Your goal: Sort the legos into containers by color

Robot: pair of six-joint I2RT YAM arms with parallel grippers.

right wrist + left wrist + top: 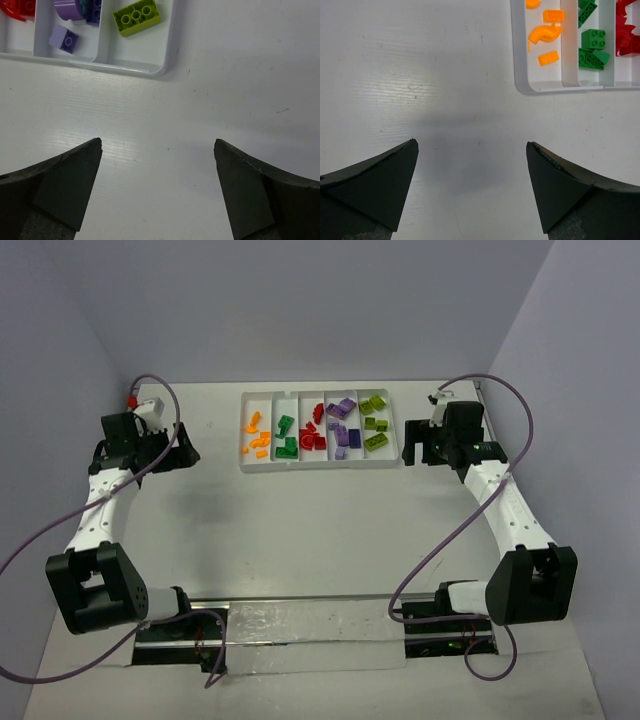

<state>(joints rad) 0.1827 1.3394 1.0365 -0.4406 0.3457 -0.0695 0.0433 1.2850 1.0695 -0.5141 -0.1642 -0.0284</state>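
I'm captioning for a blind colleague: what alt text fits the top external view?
A white tray on the table holds legos sorted by colour into five compartments: orange, dark green, red, purple, lime, left to right. The left end effector and right end effector flank it, open and empty.

bright, even light; soft shadow under left end effector (472, 142) (sharp focus).

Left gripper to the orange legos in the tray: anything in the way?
Only the low outer wall of the tray. The left gripper hangs open over the table beside the tray, and the orange legos lie just inside the nearest compartment. No loose brick or cable shows between them.
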